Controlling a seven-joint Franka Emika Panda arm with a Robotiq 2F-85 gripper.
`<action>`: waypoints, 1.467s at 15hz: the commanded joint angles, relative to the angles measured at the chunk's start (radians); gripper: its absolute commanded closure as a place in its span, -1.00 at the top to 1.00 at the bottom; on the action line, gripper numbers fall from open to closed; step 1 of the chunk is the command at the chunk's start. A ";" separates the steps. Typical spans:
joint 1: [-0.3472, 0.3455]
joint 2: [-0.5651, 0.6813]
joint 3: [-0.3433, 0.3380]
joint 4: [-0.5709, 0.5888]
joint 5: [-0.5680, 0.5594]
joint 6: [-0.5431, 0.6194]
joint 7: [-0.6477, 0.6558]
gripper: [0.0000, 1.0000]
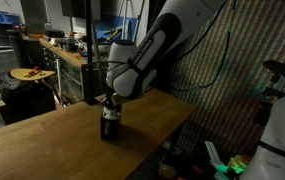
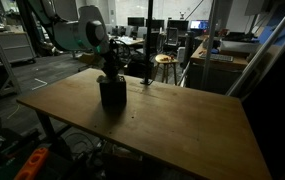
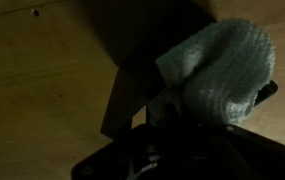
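Clamping with my jaws drawn narrow, my gripper pinches a pale, nubbly cloth. The grip takes one end only, so in the wrist view the free part bulges out to one side of the fingers as a soft wad rather than lying flat.

Position: I hang directly over a dark container, with the wrist tilted somewhat off straight down. In both exterior views the fingertips sit level with, or just above, its rim. Whether the cloth touches the rim cannot be determined in this light.

Container: it stands upright on its base and apart from every edge of the wooden table, a stable footing with nothing else near it on the top. Its opening faces me. The interior reads as plain shadow in the wrist view, so its contents cannot be stated.

Beyond the table: a stool and a cluttered workbench stand well apart.
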 commanded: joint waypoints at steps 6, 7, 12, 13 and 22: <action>0.048 0.068 -0.007 0.047 -0.004 -0.048 0.010 -0.91; 0.059 0.081 -0.012 0.054 -0.011 -0.056 0.016 -0.91; 0.066 0.098 -0.006 0.083 -0.003 -0.117 0.010 -0.39; 0.063 0.097 -0.004 0.087 0.000 -0.127 0.010 -0.39; 0.042 0.048 -0.021 0.071 -0.002 -0.143 0.014 0.89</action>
